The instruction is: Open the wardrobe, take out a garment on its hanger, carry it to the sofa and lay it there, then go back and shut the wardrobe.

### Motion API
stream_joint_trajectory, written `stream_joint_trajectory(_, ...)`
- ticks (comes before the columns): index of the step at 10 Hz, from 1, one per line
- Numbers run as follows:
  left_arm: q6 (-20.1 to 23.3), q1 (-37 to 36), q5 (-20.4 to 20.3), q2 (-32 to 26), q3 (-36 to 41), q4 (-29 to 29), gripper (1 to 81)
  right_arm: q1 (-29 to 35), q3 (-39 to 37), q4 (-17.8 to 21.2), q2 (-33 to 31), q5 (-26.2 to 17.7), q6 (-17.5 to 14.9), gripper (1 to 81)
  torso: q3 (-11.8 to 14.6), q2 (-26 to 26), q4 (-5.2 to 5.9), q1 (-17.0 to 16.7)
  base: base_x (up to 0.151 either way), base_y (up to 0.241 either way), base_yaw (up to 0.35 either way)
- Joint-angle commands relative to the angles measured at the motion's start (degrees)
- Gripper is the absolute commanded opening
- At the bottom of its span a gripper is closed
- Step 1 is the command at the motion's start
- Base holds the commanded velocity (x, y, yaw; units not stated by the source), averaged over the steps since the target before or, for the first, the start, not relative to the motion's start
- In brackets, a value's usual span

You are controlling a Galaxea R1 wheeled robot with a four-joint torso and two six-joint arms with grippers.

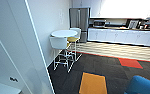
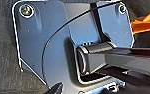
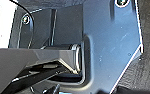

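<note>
One corner of the bright turquoise-blue upholstered sofa [image 1: 142, 85] is showing at the lower right of the frame, on the dark carpet beside its orange patch [image 1: 93, 83]. I cannot tell the state of either claw. Driving slowly, keeping away from the round white table [image 1: 64, 33], is looking wise.

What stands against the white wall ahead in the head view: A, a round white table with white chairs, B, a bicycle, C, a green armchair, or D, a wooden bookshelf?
A: a round white table with white chairs on thin legs stands beside the white wall, before the steel fridge.
</note>
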Motion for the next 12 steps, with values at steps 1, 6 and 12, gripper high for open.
stream_joint_trajectory(1,0.2,-2.1,3.0,-0.3,0.3,0.2,81.1,1.2,0.0,0.0,0.4,-3.2,0.1,81.1,0.0,0.0,0.00,0.1,0.000,0.000,0.244)
stream_joint_trajectory(6,0.2,-2.0,3.0,0.2,-0.1,0.2,81.1,1.2,-0.2,0.0,0.4,-3.2,0.1,81.1,0.0,0.0,0.00,0.1,0.000,0.000,0.244)
stream_joint_trajectory(12,0.3,-2.0,3.0,0.5,-0.3,0.2,81.1,1.2,-0.4,0.0,0.4,-3.2,0.1,81.1,0.0,0.0,0.00,0.1,0.000,0.000,0.245)
